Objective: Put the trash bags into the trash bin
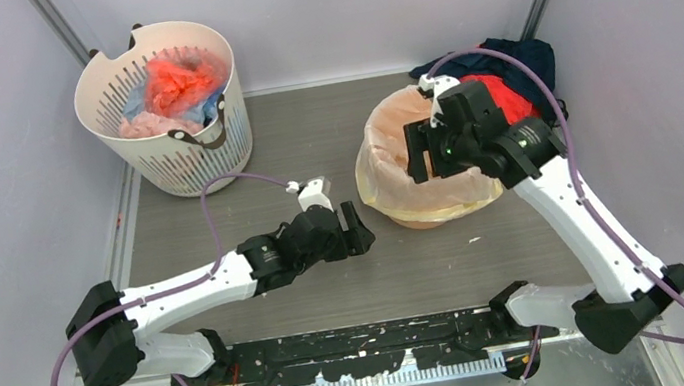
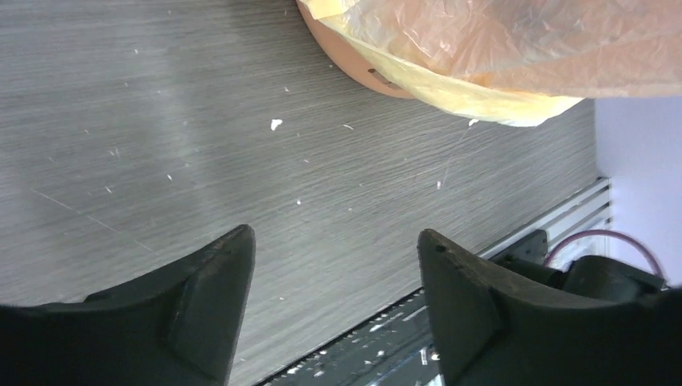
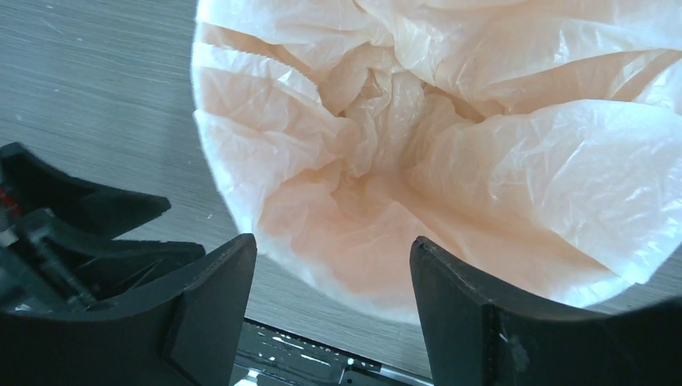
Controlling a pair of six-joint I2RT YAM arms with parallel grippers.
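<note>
The right gripper (image 3: 330, 245) has its two black fingers spread wide with nothing pinched between them. Straight below it, filling the gap, is the large, thin, translucent pale-yellow plastic trash bag (image 3: 450, 161). The bag's wrinkled film is gathered into a hollow inside the mouth of the round, tapered orange plastic trash bin (image 2: 354, 60). Outward from that hollow the film folds over the rim and hangs down the bin's outer wall, so only a strip of orange shows near the base. So the bag sits in and over the bin like a liner, not wholly inside it. Just behind the right gripper lies a red and navy cloth heap (image 1: 512, 68).

The left gripper (image 2: 334, 237) is likewise parted and empty. It hangs low over the grey wood-grain table (image 2: 161, 121), with the bin's draped side ahead of it but clear of its fingers. Well off beyond it stands a white slotted plastic basket (image 1: 187, 159) of coloured bundles.

The risks I see come from the film's lightness. A finger that snags a wrinkle while lifting away could drag the bag back out. The overhanging skirt may slide off the rim unevenly. A push into the centre could skid or tip the bin — nothing braces it. A nudge from the left gripper on the draped wall could do the same.
</note>
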